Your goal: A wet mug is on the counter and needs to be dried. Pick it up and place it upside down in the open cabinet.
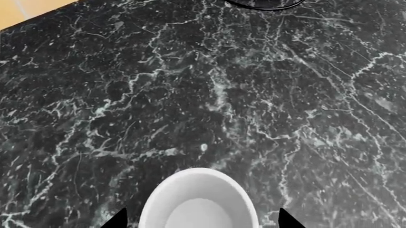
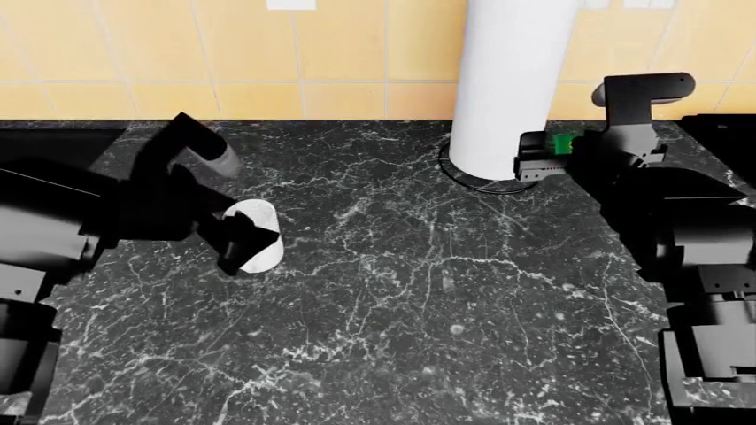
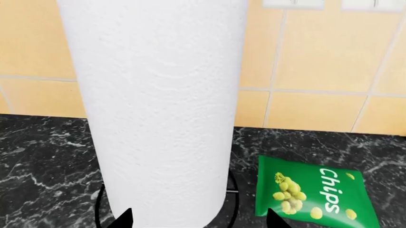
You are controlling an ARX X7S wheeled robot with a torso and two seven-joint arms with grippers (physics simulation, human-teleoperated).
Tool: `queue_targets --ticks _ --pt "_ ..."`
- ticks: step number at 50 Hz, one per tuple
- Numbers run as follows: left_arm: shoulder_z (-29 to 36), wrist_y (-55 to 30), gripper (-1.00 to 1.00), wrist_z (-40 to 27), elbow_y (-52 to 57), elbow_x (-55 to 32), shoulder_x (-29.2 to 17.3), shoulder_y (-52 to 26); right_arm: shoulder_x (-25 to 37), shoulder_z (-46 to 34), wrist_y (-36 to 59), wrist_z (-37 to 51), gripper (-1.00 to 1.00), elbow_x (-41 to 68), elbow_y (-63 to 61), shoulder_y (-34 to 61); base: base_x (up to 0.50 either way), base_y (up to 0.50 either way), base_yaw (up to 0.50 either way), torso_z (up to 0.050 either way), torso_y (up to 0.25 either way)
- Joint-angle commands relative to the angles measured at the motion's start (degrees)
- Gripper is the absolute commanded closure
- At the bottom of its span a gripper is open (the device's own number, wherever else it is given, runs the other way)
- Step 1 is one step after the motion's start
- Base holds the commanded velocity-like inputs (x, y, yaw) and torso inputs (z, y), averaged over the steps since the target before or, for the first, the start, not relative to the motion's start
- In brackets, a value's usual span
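**Mug between the left gripper's fingers**

The mug [image 1: 199,199] sits on the counter [image 1: 209,95] between the spread fingertips of the left gripper [image 2: 246,241], which straddles it without clamping. The right gripper [image 3: 199,219], also apart, faces the paper towel roll [image 3: 159,104], with a green chips bag [image 3: 312,192] just beside on the marble.

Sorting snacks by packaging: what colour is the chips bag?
Green with white lettering, shown best in the right wrist view.
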Motion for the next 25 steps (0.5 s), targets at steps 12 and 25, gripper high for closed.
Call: queue_targets --ticks 12,25 --pt "0.23 2.12 -1.0 -1.17 -2.8 -0.05 0.77 1.51 -0.07 -0.24 -0.69 0.02 -1.0 -0.05 0.21 -0.21 0.0 0.0 0.0 0.0 0.0" --pt "0.13 2.75 -1.0 -1.79 -3.94 -0.08 0.9 1.71 -0.16 -0.48 -0.66 0.11 -1.0 -0.09 0.21 0.04 0.0 0.0 0.0 0.0 0.0"
